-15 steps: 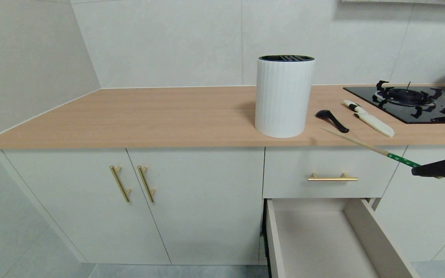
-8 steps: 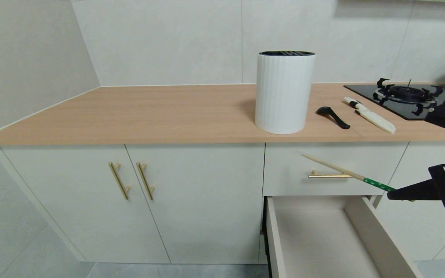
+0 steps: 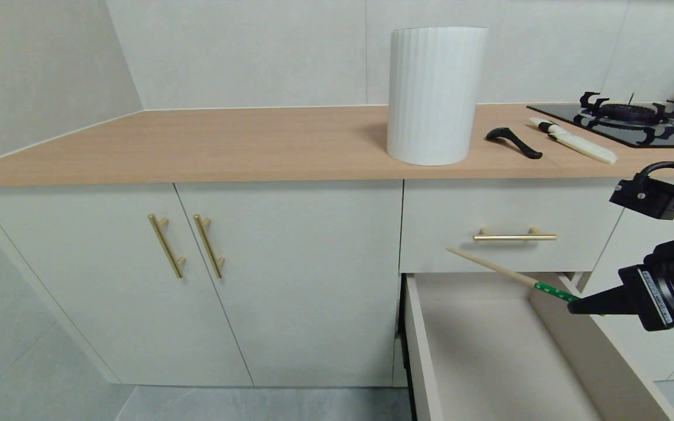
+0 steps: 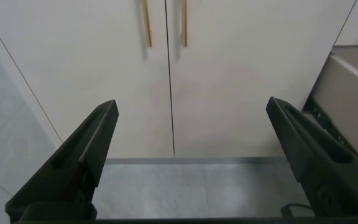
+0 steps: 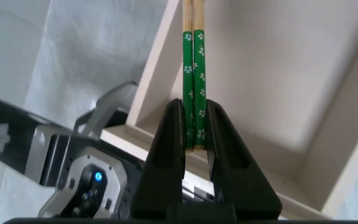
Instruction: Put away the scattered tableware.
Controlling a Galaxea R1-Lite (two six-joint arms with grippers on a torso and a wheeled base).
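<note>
A pair of wooden chopsticks [image 3: 509,273] with green flowered ends [image 5: 193,74] is pinched in my right gripper [image 3: 576,304], which is shut on them. They slant over the back right part of the open lower drawer [image 3: 477,351], tips toward the closed upper drawer front. In the right wrist view the gripper [image 5: 194,137] holds them above the drawer's pale inside [image 5: 278,81]. On the wooden counter lie a black spoon [image 3: 512,142] and a white knife [image 3: 574,147]. My left gripper [image 4: 191,155] is open, low in front of the cabinet doors.
A tall white ribbed utensil holder [image 3: 435,93] stands on the counter [image 3: 226,140] left of the spoon. A black gas hob [image 3: 629,114] sits at the far right. The upper drawer with its gold handle [image 3: 514,237] is closed. Double cabinet doors [image 3: 196,280] lie to the left.
The head view has shifted, so the counter sits higher in the picture. My right gripper has carried the chopsticks down from counter-edge height to over the open drawer.
</note>
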